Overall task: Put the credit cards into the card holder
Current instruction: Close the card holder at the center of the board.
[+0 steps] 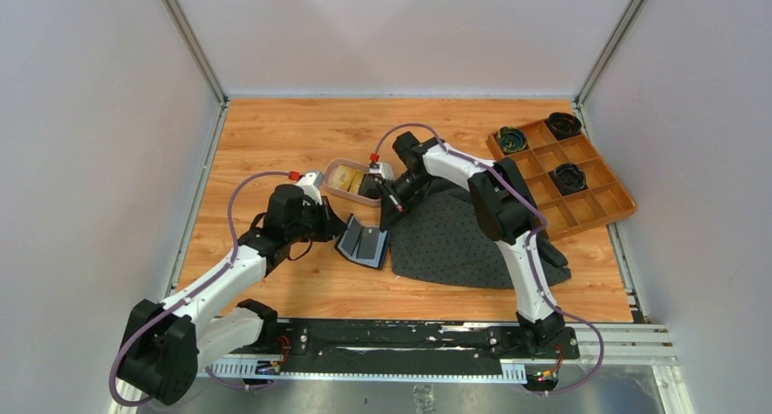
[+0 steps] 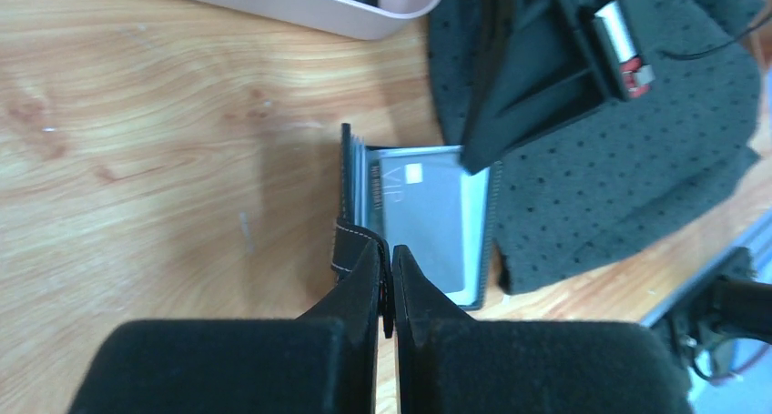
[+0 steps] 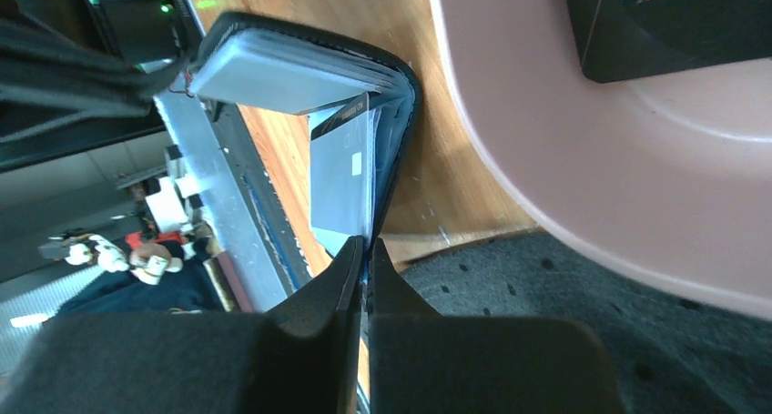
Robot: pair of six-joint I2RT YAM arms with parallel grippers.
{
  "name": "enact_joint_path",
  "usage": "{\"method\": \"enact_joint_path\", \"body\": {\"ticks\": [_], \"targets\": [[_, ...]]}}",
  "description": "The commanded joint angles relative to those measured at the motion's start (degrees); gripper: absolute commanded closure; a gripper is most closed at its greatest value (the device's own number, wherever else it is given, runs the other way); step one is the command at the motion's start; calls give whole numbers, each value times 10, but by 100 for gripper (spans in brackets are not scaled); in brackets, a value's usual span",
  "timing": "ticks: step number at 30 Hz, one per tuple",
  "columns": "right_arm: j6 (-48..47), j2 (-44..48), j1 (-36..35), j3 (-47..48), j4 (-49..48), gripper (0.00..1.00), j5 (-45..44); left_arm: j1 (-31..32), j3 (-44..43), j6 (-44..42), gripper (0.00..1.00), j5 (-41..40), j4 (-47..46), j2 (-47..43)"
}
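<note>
The black card holder (image 1: 362, 243) lies open on the wood, at the left edge of a dark mat. My left gripper (image 2: 390, 261) is shut on the holder's near flap by the snap tab (image 2: 344, 248). A pale blue-grey credit card (image 2: 421, 216) lies inside the holder (image 2: 351, 159). My right gripper (image 3: 365, 247) is shut on the holder's black edge (image 3: 401, 114). Gold credit cards (image 1: 339, 181) and a black one (image 3: 674, 23) lie in the pinkish tray.
The pinkish tray (image 1: 350, 166) stands just behind the holder, close to the right gripper (image 1: 393, 199). A dark dotted mat (image 1: 455, 241) covers the middle right. An orange-brown compartmented box (image 1: 592, 205) with dark round things sits at the far right.
</note>
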State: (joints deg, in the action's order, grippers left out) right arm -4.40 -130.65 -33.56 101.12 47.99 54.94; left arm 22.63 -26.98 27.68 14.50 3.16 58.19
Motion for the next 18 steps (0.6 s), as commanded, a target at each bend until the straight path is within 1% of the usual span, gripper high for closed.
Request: {"method": "enact_joint_path", "body": {"ticks": [1, 6, 12, 18], "targets": [[83, -3, 4, -38, -64, 100, 65, 0, 4, 51, 100, 79, -29, -3], [133, 2, -2, -79, -135, 100, 86, 16, 1, 82, 100, 104, -49, -5], [180, 2, -5, -126, -215, 100, 106, 63, 9, 107, 100, 89, -70, 17], [187, 4, -5, -155, -256, 100, 127, 88, 23, 127, 100, 70, -112, 56]]}}
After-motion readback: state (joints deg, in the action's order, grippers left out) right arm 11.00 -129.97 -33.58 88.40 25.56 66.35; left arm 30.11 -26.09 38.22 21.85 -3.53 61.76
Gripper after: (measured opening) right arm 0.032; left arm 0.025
